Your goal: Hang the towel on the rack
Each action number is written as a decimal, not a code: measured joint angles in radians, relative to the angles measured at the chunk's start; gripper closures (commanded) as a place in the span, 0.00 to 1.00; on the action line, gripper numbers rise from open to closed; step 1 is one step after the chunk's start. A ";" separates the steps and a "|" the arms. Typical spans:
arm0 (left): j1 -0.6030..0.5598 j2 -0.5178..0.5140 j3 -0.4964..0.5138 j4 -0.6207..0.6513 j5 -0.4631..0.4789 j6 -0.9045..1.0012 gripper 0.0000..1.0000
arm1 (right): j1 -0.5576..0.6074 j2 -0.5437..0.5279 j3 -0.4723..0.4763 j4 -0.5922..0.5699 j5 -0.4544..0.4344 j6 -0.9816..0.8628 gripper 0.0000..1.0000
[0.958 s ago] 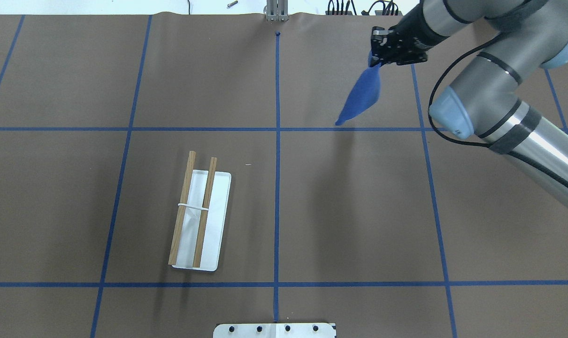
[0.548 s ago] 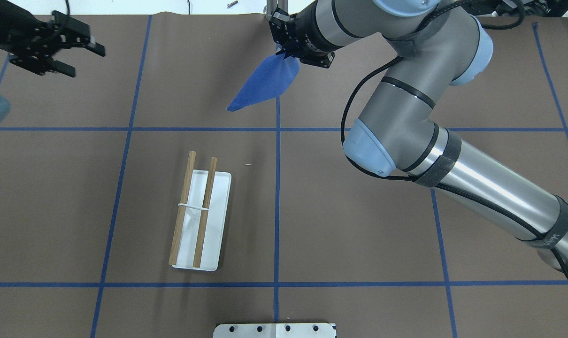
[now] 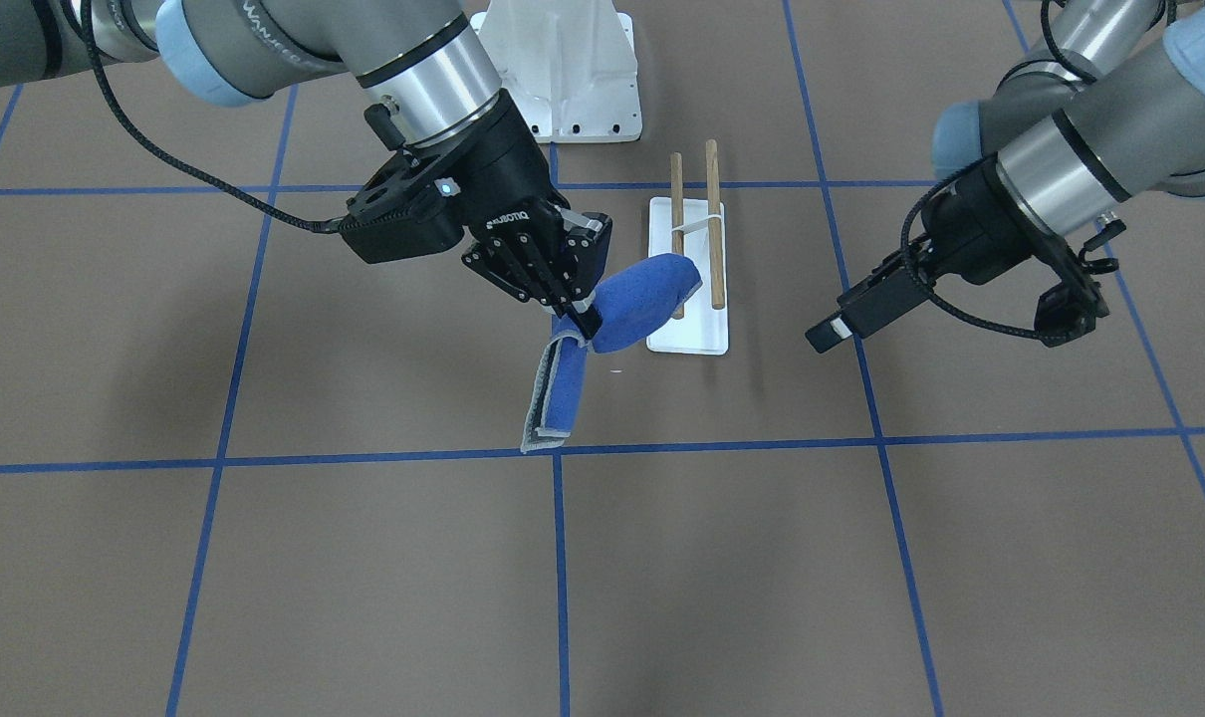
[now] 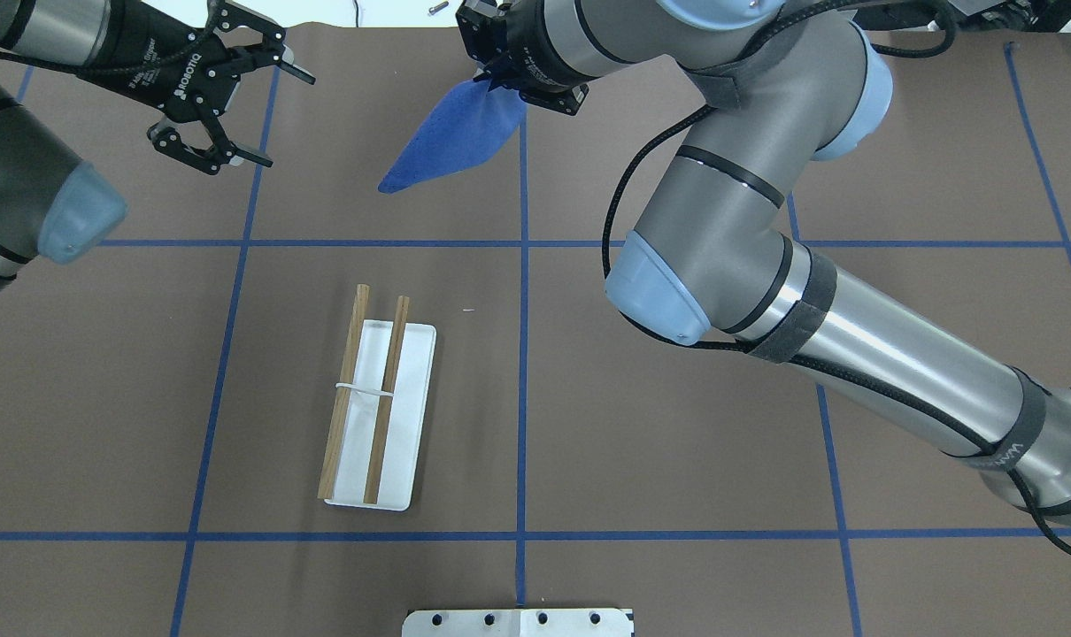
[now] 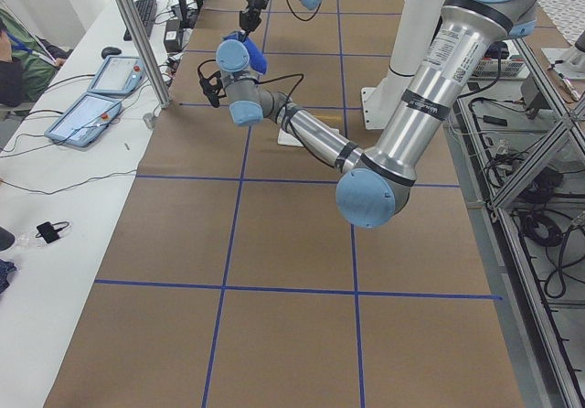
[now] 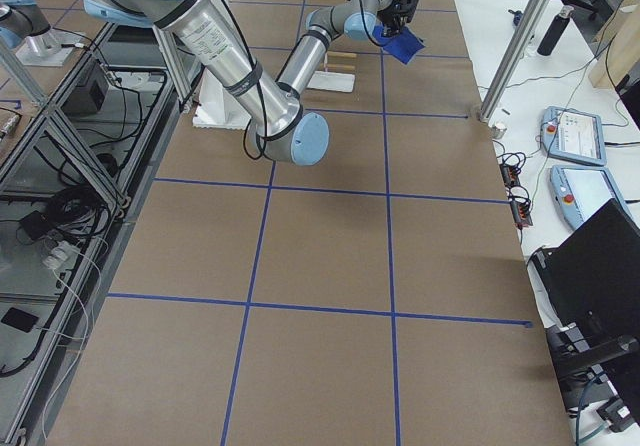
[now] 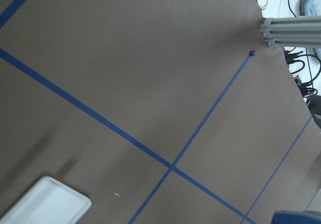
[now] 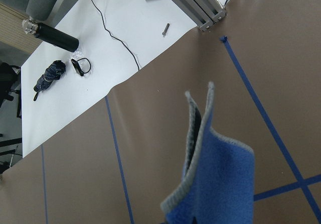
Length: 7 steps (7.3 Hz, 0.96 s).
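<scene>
The blue towel [image 4: 451, 137] hangs folded from my right gripper [image 4: 493, 78], which is shut on its top corner, above the table's far centre. In the front-facing view the towel [image 3: 634, 299] droops beside that gripper [image 3: 581, 317], just in front of the rack. The rack [image 4: 376, 398], two brown rods over a white base plate [image 4: 412, 416], stands left of centre, nearer the robot. My left gripper [image 4: 281, 119] is open and empty, hovering to the left of the towel. The right wrist view shows the towel's grey edge [image 8: 198, 133].
A white bolted pedestal [image 3: 573, 70] stands at the robot's side of the table, behind the rack. An aluminium post [image 7: 286, 30] rises at the far edge. Blue tape lines grid the brown table cover. The right arm [image 4: 721, 230] spans the right half.
My right gripper has carried the towel from far right to far centre. My left arm has come in from the left, its open gripper now closer to the towel.
</scene>
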 measured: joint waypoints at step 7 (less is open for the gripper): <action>0.111 -0.033 0.006 -0.189 0.154 -0.402 0.03 | -0.017 0.025 0.006 0.002 -0.053 0.011 1.00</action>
